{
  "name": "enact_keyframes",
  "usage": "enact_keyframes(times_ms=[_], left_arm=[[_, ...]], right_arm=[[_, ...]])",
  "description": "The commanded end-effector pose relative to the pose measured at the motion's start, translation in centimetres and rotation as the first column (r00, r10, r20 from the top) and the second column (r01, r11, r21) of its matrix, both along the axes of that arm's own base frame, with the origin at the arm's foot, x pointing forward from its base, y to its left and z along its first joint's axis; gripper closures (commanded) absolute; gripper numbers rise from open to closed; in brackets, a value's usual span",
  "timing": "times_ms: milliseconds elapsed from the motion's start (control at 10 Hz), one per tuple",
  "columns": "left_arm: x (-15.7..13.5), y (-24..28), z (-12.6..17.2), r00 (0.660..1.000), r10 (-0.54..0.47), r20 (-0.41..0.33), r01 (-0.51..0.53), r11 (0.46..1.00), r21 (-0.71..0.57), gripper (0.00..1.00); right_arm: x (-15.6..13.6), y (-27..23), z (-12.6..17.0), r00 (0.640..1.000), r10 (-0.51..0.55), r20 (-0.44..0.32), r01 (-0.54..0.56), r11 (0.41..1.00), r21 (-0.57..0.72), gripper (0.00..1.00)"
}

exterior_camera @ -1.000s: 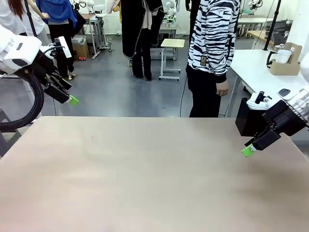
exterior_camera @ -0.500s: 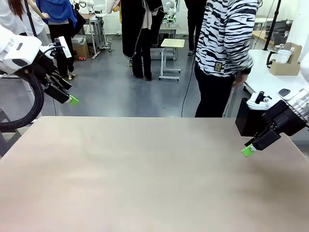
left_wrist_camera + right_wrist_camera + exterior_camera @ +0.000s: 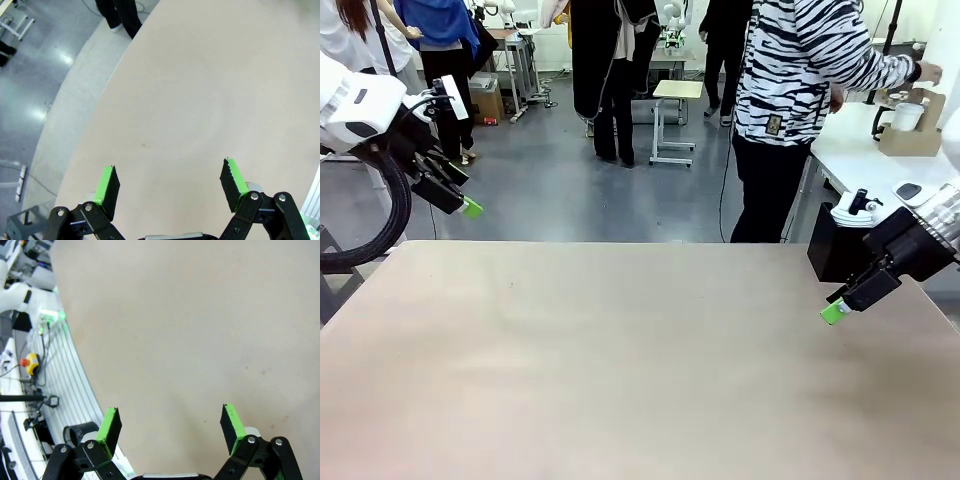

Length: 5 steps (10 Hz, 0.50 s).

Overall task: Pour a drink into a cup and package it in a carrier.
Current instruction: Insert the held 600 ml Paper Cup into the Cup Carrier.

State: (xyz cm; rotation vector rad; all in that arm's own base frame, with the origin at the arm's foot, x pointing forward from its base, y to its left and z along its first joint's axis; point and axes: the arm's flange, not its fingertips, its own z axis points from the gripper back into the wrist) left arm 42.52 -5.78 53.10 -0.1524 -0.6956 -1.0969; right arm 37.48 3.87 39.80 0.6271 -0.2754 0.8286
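A brown cardboard carrier [image 3: 912, 138] stands on a white side table at the far right, with a white cup [image 3: 907, 116] in it. A person in a striped top reaches a hand [image 3: 928, 72] over it. The drink is out of view. My left gripper [image 3: 470, 207] hangs open above the table's far left corner, and the left wrist view shows nothing between its fingers [image 3: 107, 186]. My right gripper [image 3: 834, 313] hovers open low over the table's right side, its fingers [image 3: 111, 426] also apart around nothing.
A black box [image 3: 838, 250] with white lids on top stands at the table's far right edge, just behind my right gripper. The beige table [image 3: 620, 350] lies bare between the arms. Other people and a stool [image 3: 675, 95] are farther back.
The person in the striped top has stepped right and stretched an arm toward the carrier on the side table. Both arms have stayed still.
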Motion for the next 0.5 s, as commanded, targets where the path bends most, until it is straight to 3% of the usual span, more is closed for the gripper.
enact_keyframes(times_ms=[0,400], left_arm=[[0.04,0.05,-0.04,1.000,-0.005,-0.002,0.005,1.000,-0.007,0.00],[0.04,0.05,-0.04,1.000,-0.005,-0.002,0.005,1.000,-0.007,0.00]], right_arm=[[-0.05,-0.18,-0.27,1.000,0.013,0.017,-0.013,1.000,0.027,0.00],[-0.05,-0.18,-0.27,1.000,0.013,0.017,-0.013,1.000,0.027,0.00]])
